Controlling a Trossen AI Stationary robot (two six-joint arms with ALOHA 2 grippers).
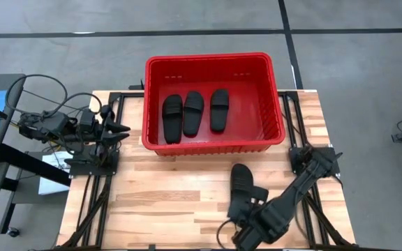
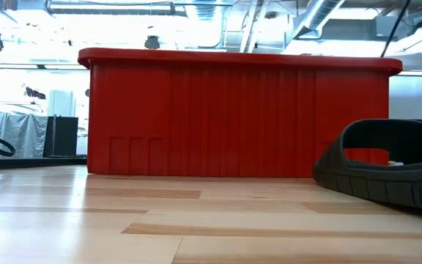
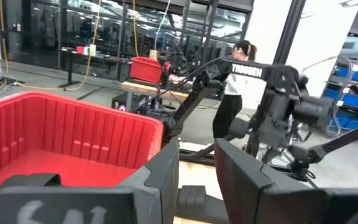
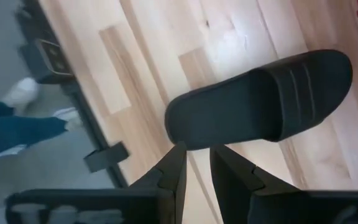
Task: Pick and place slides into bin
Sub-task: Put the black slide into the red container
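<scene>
Now the right gripper (image 4: 196, 163) sits just behind the last slide's (image 4: 263, 99) heel, fingers a little apart — open wider, pinch the heel edge, lift over the bin (image 1: 213, 61) wall.

Dark arms (image 1: 306, 183), black cables, white "TROSSEN" mark.

Large rectangular red plastic bin (image 1: 214, 143): at the far middle of the light wooden plank table (image 1: 166, 202), holding three matte black slip-on slides side by side on its floor, left (image 1: 172, 118), middle (image 1: 193, 112) and right (image 1: 219, 109). Fourth matte black slide (image 1: 241, 179): on the table, in front of the bin's near wall, toward the right. Dark two-finger left gripper (image 1: 119, 129): just left of the bin; dark two-finger right gripper (image 1: 245, 210): at the near end of the fourth slide.
</scene>
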